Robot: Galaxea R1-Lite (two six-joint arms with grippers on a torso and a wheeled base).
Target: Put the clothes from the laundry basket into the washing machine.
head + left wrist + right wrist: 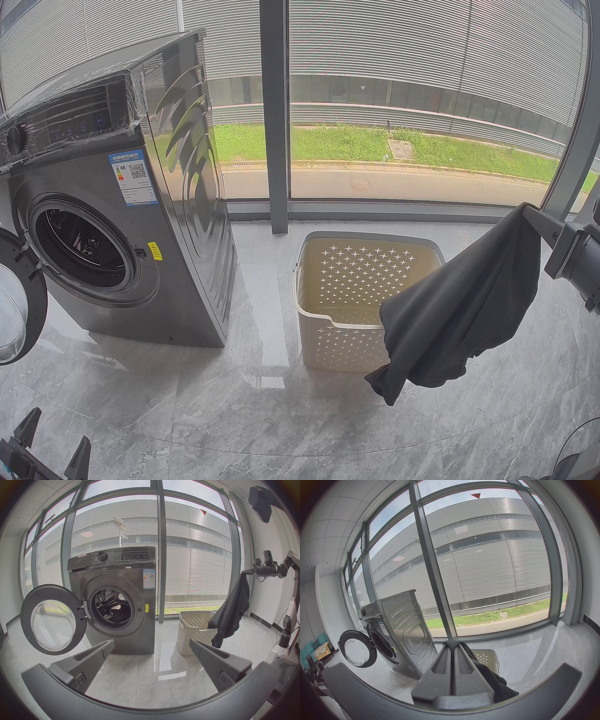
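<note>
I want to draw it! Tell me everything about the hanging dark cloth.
The dark grey cloth is soft, wrinkled fabric, pinched at its top by the shut right gripper. It hangs loose in the air, drooping in folds by the near right corner of the laundry basket; whether they touch is unclear.

Blue label (pixel 133 178), yellow sticker (pixel 154 250) on washing machine (pixel 194 206), print illegible

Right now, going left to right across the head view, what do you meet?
washing machine door, swung open → washing machine → laundry basket → dark garment → right gripper, holding the garment up
</note>
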